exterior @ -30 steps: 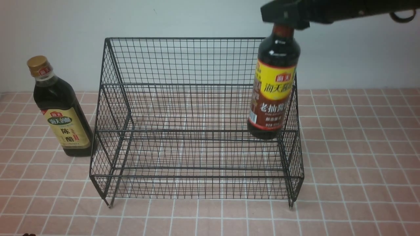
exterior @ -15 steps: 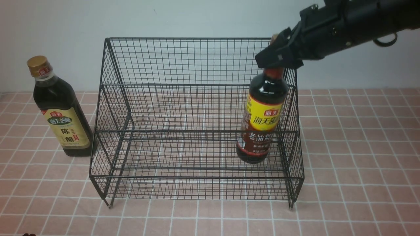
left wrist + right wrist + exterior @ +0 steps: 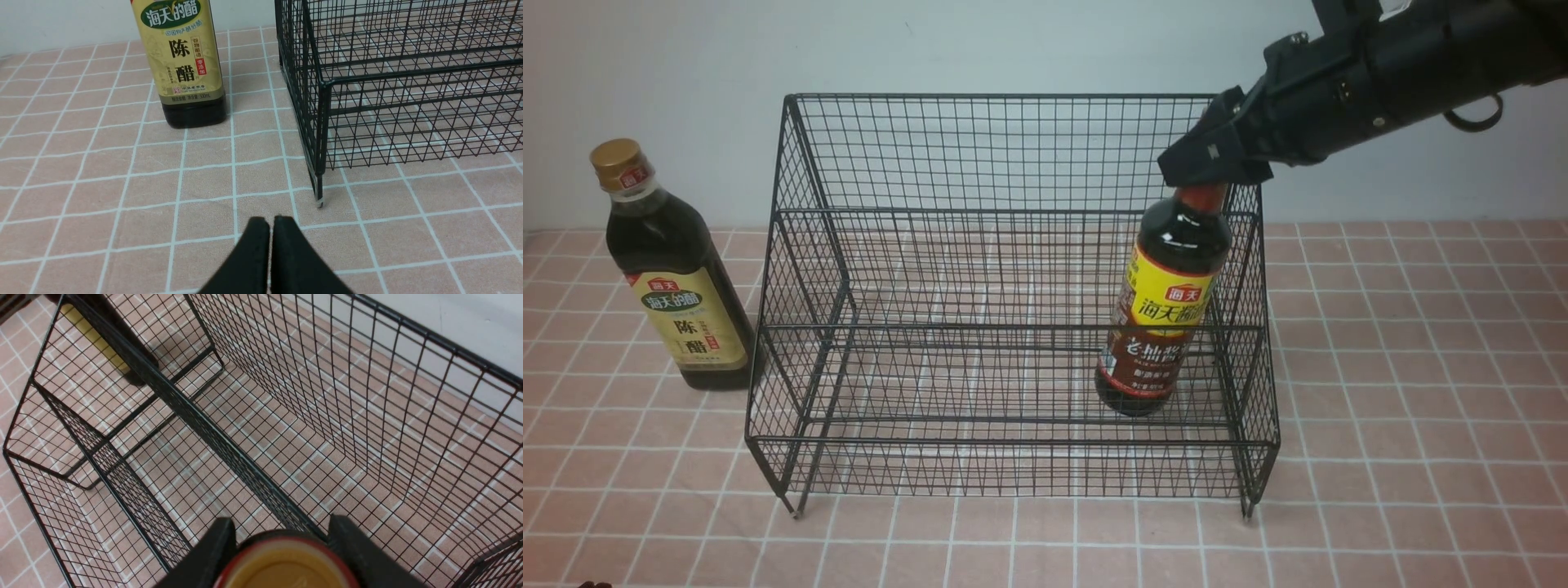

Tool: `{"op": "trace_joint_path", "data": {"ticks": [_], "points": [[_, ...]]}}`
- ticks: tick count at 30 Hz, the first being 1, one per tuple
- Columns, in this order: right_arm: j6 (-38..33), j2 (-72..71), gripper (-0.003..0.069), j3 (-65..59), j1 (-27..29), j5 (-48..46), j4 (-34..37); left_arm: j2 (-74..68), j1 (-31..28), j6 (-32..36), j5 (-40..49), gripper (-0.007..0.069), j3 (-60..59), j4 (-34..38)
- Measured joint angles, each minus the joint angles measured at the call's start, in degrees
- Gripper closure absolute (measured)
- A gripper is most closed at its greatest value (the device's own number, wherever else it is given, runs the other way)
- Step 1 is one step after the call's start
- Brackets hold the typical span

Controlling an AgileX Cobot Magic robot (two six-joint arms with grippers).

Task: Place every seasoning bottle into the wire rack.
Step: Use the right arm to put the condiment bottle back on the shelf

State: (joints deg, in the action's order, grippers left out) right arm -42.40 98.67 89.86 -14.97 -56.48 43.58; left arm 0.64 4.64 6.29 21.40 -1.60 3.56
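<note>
The black wire rack [image 3: 866,269] stands mid-table. My right gripper [image 3: 1213,163] is shut on the neck of the yellow-and-brown-label bottle [image 3: 1164,314], which leans with its base in the rack's middle tier at the right end. In the right wrist view its cap [image 3: 286,565] sits between my fingers [image 3: 212,551]. The gold-cap bottle with the beige label [image 3: 674,269] stands upright on the table just left of the rack; it also shows in the left wrist view [image 3: 186,61]. My left gripper [image 3: 269,222] is shut and empty, low over the table near the rack's front left leg [image 3: 320,192].
The pink tiled tablecloth [image 3: 1421,408] covers the table. A pale wall [image 3: 1013,41] rises right behind the rack. The rack's right side wall [image 3: 1254,343] stands close beside the held bottle.
My right gripper has come down and slightly left with the bottle, lowering it from above the rack's right side into the middle tier. The bottle now leans more. The left arm has not moved.
</note>
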Motion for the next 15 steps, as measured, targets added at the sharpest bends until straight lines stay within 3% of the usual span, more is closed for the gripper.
{"op": "trace_joint_path", "data": {"ticks": [15], "points": [[4.05, 0.0, 0.0302, 0.57, -0.73, 2.05, 3.47, 0.0, 0.0, 0.0, 0.0, 0.0631, 0.0, 0.0]]}}
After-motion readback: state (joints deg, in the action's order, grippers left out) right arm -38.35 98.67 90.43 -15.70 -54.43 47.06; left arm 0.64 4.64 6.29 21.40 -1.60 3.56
